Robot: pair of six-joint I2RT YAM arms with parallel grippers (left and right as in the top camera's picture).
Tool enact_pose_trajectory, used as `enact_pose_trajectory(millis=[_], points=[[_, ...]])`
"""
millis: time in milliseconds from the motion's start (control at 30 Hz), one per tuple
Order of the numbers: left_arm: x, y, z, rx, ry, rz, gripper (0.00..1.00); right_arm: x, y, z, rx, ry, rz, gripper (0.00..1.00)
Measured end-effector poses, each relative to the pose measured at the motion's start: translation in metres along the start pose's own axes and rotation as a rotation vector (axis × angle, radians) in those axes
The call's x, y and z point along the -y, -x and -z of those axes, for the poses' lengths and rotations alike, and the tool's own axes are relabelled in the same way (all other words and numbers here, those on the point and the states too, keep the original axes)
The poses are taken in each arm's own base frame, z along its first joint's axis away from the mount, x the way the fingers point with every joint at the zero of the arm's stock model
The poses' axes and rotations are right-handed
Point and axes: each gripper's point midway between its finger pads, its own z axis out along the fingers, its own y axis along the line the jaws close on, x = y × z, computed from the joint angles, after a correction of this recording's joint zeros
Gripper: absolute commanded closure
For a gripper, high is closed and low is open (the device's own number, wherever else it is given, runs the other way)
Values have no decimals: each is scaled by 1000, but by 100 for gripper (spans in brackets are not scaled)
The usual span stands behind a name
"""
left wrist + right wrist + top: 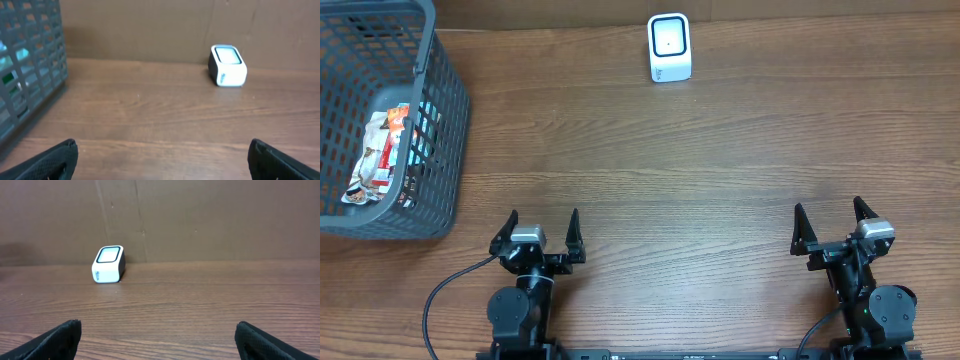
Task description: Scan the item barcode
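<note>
A white barcode scanner [669, 47] with a dark window stands at the back of the wooden table; it also shows in the left wrist view as scanner [228, 72] and in the right wrist view as scanner [108, 264]. A packaged item [380, 155], silver with orange print, lies inside the grey basket [438, 150] at the far left. My left gripper [542, 223] is open near the front edge, with nothing between its fingers. My right gripper [828, 215] is open at the front right, also holding nothing. Both are far from the item and the scanner.
The basket's mesh wall [30, 70] fills the left side of the left wrist view. A brown board wall [200, 215] rises behind the table. Bare wood lies between the grippers and the scanner.
</note>
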Motion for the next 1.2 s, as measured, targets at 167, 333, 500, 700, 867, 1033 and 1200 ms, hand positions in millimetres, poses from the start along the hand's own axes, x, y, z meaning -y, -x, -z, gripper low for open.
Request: enact_pose_trajectory(millis=[167,333,500,700,867,1033,1200], points=[[4,-21,15,-178,-10,61,0,0,0,0,1,0,0,0],[16,17,41,-188,-48,86,0,0,0,0,0,0,0,0],[25,64,62,-182,-73,91,0,0,0,0,0,1,0,0],[28,77,65,-386,-62,111,0,0,0,0,0,0,0,0],[38,98,58,-591,-102,103,0,0,0,0,0,0,0,0],[50,111,53,-829,-162,119,0,0,0,0,0,0,0,0],[56,133,39,-1038,-184,150,1,0,0,0,0,0,0,0]])
